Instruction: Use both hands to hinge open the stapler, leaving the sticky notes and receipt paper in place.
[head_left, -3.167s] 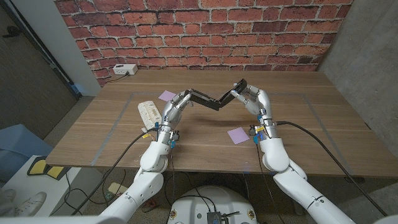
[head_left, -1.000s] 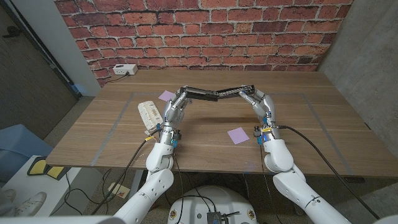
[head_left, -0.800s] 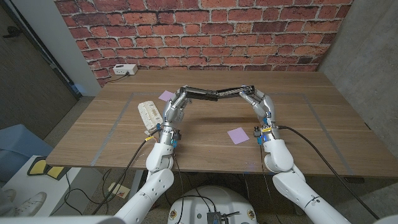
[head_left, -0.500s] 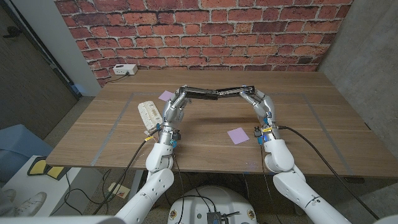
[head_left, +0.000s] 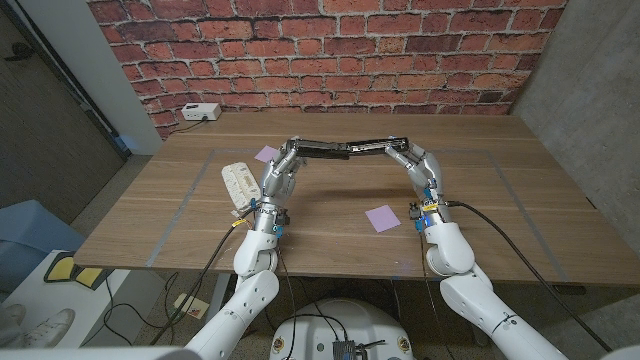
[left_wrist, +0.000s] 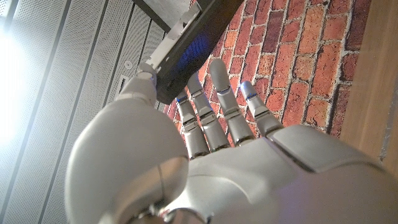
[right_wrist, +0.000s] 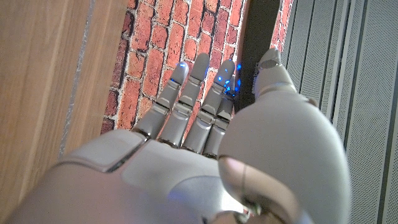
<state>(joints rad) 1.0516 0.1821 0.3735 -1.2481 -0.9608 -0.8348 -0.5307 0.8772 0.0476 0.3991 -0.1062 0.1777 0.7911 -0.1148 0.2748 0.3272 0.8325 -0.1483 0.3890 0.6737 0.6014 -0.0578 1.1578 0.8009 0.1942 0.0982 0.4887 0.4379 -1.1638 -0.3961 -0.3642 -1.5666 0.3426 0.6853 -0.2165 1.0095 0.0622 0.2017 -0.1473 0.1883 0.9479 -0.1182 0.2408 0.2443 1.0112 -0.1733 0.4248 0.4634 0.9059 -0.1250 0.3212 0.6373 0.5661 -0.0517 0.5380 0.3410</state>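
Above the counter (head_left: 520, 215), held off the wood, the stapler (head_left: 345, 150) is spread nearly straight, its two black halves meeting at a hinge between the hands. The left hand (head_left: 279, 172) grips the stapler's left end, fingers (left_wrist: 217, 93) wrapped under the dark bar and thumb pressed on its other side. The right hand (head_left: 418, 165) holds the stapler's right end the same way, fingers (right_wrist: 193, 93) curled against the black half with the thumb opposite. Both hands are grasping the stapler, each at its own end, with the hinge sagging slightly lower than the gripped ends.

Just left of the stapler's left end, a purple sticky note (head_left: 268, 154) lies on the counter beside the left hand. Nearer the robot than the stapler, a second purple note (head_left: 382, 216) lies close to the right wrist. Further left of the stapler, the receipt paper (head_left: 240, 183) lies by the left forearm. Far left of the stapler, at the counter's back corner, sits a white box (head_left: 201, 112) before the brick wall (head_left: 330, 55).
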